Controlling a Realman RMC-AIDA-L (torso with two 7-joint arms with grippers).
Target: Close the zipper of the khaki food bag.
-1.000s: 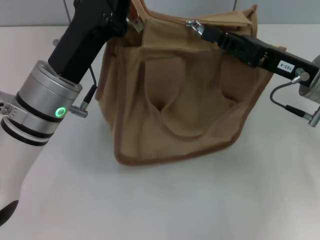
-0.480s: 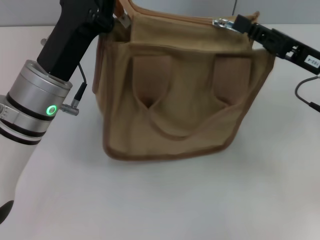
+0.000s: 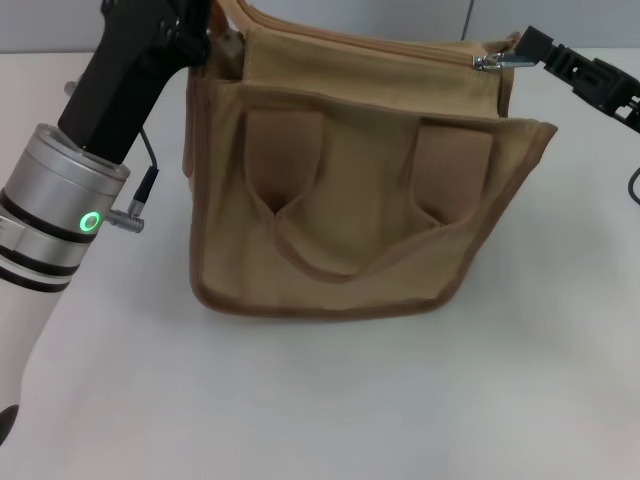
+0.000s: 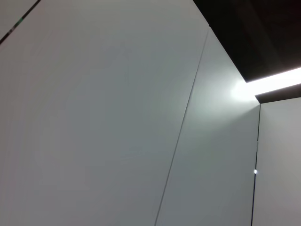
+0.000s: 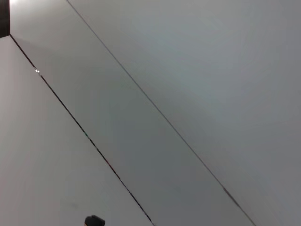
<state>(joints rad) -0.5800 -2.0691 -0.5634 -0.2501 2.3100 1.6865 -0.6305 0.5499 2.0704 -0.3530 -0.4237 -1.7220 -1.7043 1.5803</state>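
The silver metal pull tab (image 3: 497,61) has travelled along the zipper (image 3: 360,40) to the boxy tan canvas bag (image 3: 350,190)'s right end since a second ago — pinched in the right gripper (image 3: 524,52). The left gripper (image 3: 205,35) holds the bag's corner at ten o'clock — grip unclear.

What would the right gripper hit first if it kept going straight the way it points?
The right gripper points toward the robot's left along the bag's top, at the zipper's silver pull tab. Beyond that it would likely meet the khaki food bag top edge, though depth is unclear.

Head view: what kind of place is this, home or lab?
Likely a lab or test bench. A bare white table holds only the khaki bag, and grey panel walls stand behind. The right gripper holds the zipper pull.
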